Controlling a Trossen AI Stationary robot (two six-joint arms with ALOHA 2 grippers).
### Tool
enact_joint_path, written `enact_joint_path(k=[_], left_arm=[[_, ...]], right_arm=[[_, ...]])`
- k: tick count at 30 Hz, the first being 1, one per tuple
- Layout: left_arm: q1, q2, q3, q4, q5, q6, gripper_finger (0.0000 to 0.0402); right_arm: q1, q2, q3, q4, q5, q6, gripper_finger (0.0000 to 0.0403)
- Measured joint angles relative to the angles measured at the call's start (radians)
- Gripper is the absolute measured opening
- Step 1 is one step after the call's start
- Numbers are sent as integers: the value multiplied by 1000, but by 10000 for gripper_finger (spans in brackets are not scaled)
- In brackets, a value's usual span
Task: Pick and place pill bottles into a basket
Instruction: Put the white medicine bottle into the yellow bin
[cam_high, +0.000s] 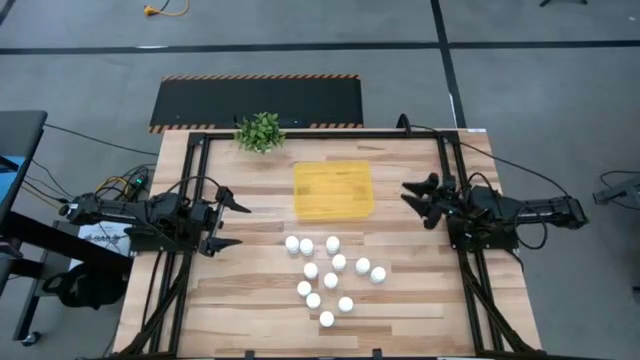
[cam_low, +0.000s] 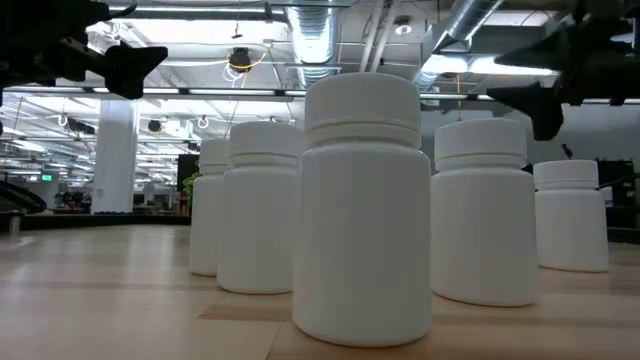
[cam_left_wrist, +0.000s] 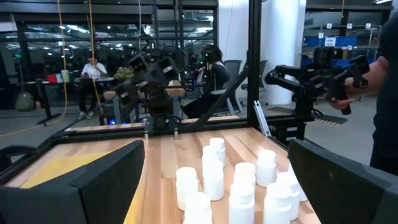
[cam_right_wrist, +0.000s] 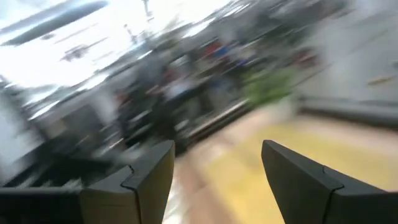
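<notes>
Several white pill bottles (cam_high: 328, 272) with round caps stand upright in a loose cluster on the wooden table, nearer its front edge; they fill the low view (cam_low: 362, 210). The yellow basket (cam_high: 333, 190) lies flat behind them, toward the far edge. My left gripper (cam_high: 240, 225) hovers open at the table's left side, pointing level toward the bottles (cam_left_wrist: 214, 177). My right gripper (cam_high: 407, 194) hovers open at the right side, beside the basket (cam_right_wrist: 249, 174). Neither touches anything.
A small green potted plant (cam_high: 260, 131) stands at the far edge, left of the basket. Dark frame rails (cam_high: 190, 200) run along both table sides under the arms. A person (cam_left_wrist: 385, 93) stands beyond the table, and others sit in the room behind.
</notes>
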Motion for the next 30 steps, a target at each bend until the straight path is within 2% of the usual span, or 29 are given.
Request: enact_joint_path(k=[2,4,11,17,23,30], left_arm=[[0,0,0,-7,0,-3,386],[0,0,0,-10,0,-9,386],[0,0,0,-32,1,-37,386],[0,0,0,-39,1,-46,386],[0,0,0,-50,-3,-45,386],[0,0,0,-57,-23,-46,386]], right_arm=[[9,34,22,-30,-103,0,235],[28,82,48,-89,-148,0,235],[125,266,135,-325,-153,1,235],[197,396,207,-361,-159,-7,235],[285,486,261,-409,-251,-84,235],[375,601,267,-431,-250,-87,235]])
